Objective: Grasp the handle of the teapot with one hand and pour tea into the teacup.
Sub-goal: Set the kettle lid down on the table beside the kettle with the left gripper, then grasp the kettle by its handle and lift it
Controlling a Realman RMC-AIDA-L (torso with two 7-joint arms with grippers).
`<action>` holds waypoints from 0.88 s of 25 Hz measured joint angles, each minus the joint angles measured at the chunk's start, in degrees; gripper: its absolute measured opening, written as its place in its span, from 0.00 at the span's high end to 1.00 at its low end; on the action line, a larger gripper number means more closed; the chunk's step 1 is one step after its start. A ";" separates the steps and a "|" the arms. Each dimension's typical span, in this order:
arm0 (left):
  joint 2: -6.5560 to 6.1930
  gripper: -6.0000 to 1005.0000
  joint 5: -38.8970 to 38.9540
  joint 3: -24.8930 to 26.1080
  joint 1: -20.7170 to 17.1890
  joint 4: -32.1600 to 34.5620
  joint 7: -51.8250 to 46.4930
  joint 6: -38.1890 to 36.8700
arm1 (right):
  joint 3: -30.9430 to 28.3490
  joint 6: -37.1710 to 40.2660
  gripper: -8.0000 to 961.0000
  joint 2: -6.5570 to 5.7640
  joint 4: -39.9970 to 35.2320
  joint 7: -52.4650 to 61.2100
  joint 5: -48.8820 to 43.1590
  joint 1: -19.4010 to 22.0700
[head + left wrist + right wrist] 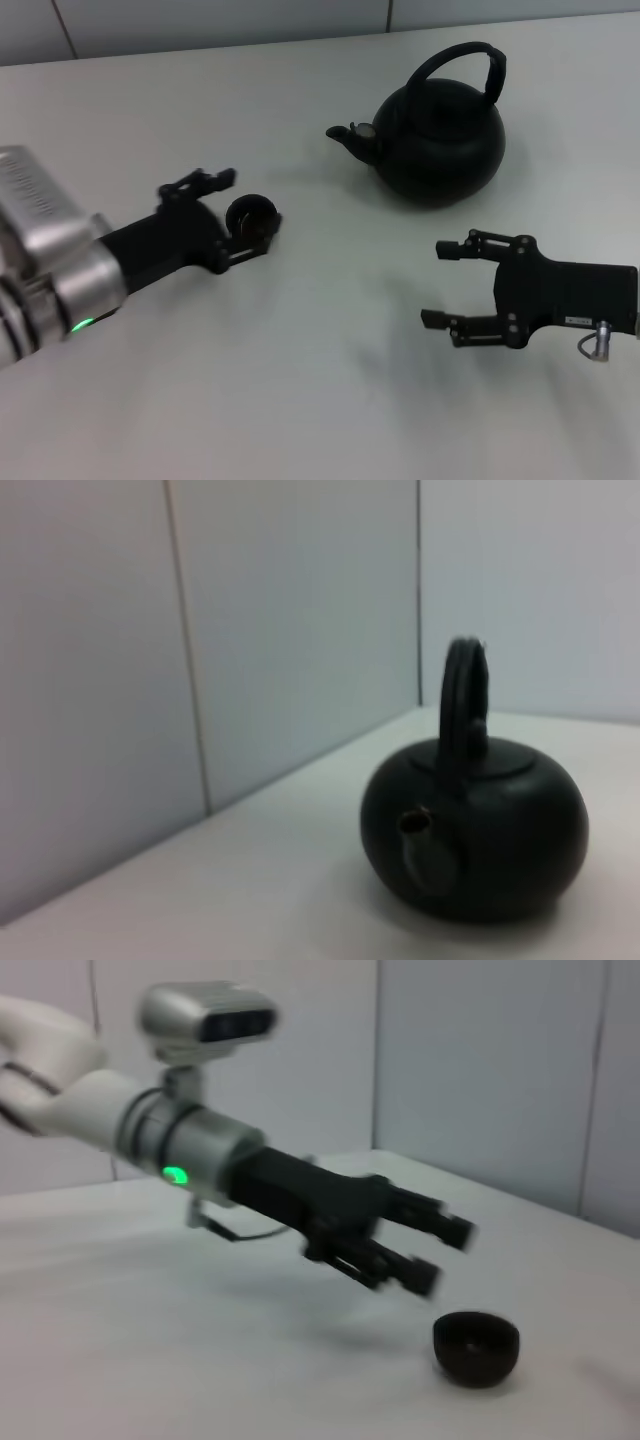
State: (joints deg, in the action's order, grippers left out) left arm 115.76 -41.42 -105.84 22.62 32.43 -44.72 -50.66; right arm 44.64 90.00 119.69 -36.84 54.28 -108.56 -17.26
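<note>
No brand, label or writing can be read on anything here.

The teapot (437,140) stands upright on the far right part of the white table (320,400). It is round, matte black and squat, with a flat lid area on top and a short stubby spout (350,138) that points toward the robot's left. The handle (462,65), a thick black hoop, rises in an arch over the body; nothing touches it.

The teacup (250,216) is a tiny dark bowl with no handle, sitting on the table well to the left of the teapot and a little nearer the robot. In the right wrist view it rests on the table surface, with the left gripper's fingers above and beside it, not clearly touching it.

The left gripper (238,215) reaches in from the left, low over the table, its fingers spread apart with the teacup between or just under them. A green light (80,324) glows on the silver wrist behind it.

The right gripper (440,283) hangs nearer the robot than the teapot, well apart from it, fingers wide apart and holding nothing.

Pale wall panels (290,630) stand behind the table. Open table lies between the right gripper and the teapot.
</note>
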 joint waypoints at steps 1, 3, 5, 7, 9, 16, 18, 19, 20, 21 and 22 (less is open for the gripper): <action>-0.29 0.19 0.01 0.77 -1.85 1.75 0.24 -0.73 | -0.53 0.00 0.13 0.01 0.29 -0.11 0.38 0.02; -0.64 0.19 0.00 2.97 -5.29 3.99 0.73 -2.50 | -1.16 -0.01 0.13 -0.01 1.20 -0.32 1.35 0.03; -0.91 0.19 -0.01 5.27 -7.66 4.71 1.05 -4.38 | -1.51 -0.01 0.13 -0.09 1.84 -0.60 2.04 0.10; -1.53 0.19 0.00 7.89 -9.68 4.54 1.16 -6.88 | -3.12 -0.01 0.13 0.01 2.23 -1.06 4.09 0.65; -1.68 0.19 0.00 8.59 -10.21 4.33 1.27 -7.52 | -3.62 -0.01 0.13 0.02 2.43 -1.11 4.96 0.82; -2.27 0.19 0.02 9.51 -12.69 3.84 3.50 -8.70 | -8.88 -0.10 0.13 -0.12 7.92 -6.66 19.21 2.99; -2.35 0.19 0.02 9.41 -13.20 3.79 3.96 -8.71 | -10.61 -0.14 0.13 -0.10 10.20 -8.49 22.33 3.11; -2.40 0.19 0.02 9.41 -13.46 3.75 4.02 -8.72 | -11.59 -0.24 0.13 -0.10 11.54 -9.64 24.01 3.17; -2.43 0.19 0.02 9.42 -13.65 3.68 4.03 -8.72 | -12.36 -0.40 0.13 -0.10 12.56 -10.60 25.19 3.25; -2.46 0.19 0.02 9.43 -13.78 3.53 4.07 -8.73 | -13.09 -0.69 0.13 -0.10 13.35 -11.49 26.12 3.31; -2.49 0.19 -0.02 9.49 -13.90 3.20 4.14 -8.74 | -14.73 -1.51 0.13 -0.04 15.39 -13.63 28.24 3.32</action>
State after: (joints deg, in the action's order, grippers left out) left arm 113.27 -41.43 -96.35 8.72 35.63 -40.58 -59.40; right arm 29.91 88.48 119.65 -21.45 40.65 -80.33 -13.93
